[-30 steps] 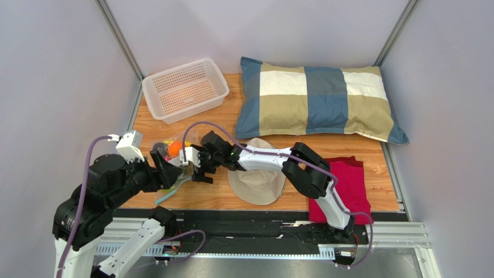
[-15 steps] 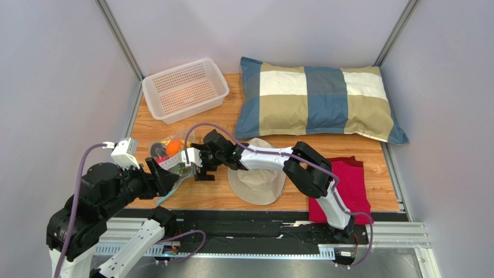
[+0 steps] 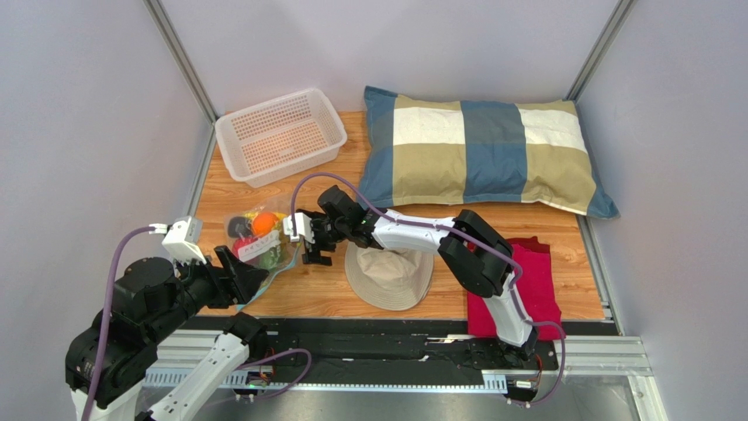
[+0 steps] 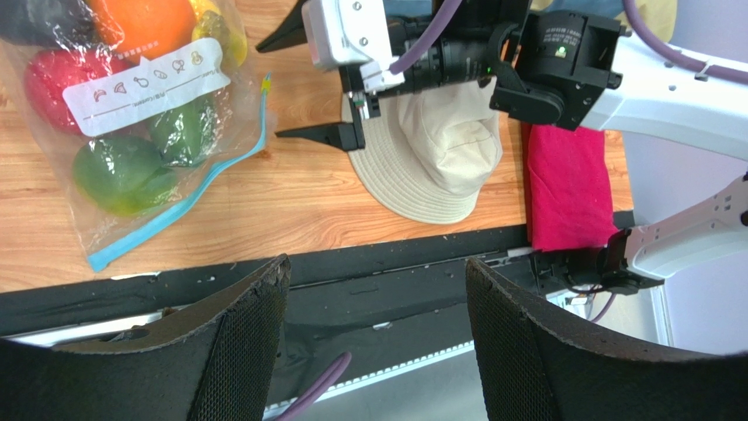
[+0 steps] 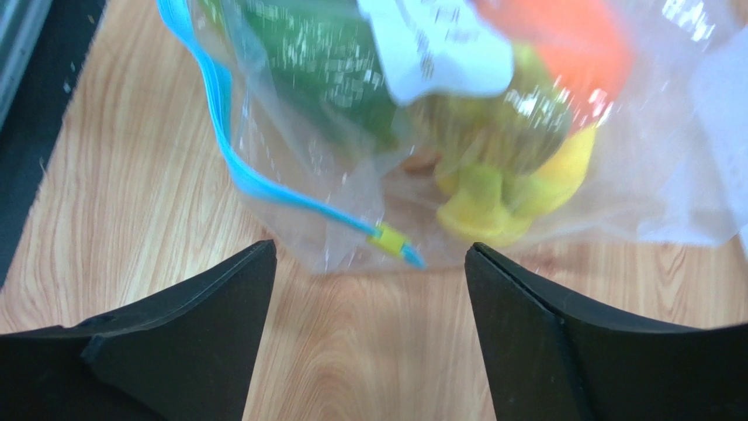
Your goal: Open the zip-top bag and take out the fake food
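Just beyond open right jaws, zip-top bag (image 5: 334,184)

Right wrist: zip-top bag (image 5: 290,175) blurred, cut off at top edge, label (image 5: 435,44) unreadable. Left wrist: bag cropped top-left. Top view: right arm (image 3: 413,230) hides far edge of hat (image 3: 386,279).

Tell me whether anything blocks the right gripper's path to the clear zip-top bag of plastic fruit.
Nothing visible does. The right gripper hangs open just short of the small clear plastic zip-top bag; only bare wooden tabletop lies between it and the light blue zip strip.
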Tool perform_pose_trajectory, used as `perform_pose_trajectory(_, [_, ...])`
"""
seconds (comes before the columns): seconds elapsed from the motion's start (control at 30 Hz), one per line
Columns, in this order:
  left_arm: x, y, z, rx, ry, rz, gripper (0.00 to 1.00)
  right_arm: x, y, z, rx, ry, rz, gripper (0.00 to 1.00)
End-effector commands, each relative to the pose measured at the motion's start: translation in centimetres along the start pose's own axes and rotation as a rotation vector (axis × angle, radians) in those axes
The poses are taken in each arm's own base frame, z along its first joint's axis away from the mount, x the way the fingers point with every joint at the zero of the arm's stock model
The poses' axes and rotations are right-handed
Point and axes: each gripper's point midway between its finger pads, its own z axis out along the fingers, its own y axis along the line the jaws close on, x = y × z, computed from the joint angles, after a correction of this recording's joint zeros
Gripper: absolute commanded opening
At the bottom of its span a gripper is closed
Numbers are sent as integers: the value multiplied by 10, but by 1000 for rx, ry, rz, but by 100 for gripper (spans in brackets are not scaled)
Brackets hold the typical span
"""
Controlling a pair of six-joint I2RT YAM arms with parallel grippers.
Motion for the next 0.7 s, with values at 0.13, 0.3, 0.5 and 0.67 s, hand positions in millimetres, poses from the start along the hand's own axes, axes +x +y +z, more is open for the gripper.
perform_pose_trajectory(0.13, [26,14,3,-66,111,-45,76,-26,-1,19,-81,-115,11,67])
perform_pose_trajectory(0.3, [30,23,8,-157,205,-17,71,-4,11,7,-122,-90,42,51])
perform_pose_trajectory(0.5, [29,56,24,-423,364,71,72,-11,8,-7,-142,-84,92,16])
perform_pose_trajectory(0.67, [15,48,57,-373,344,135,74,-38,3,-42,-132,-122,146,0])
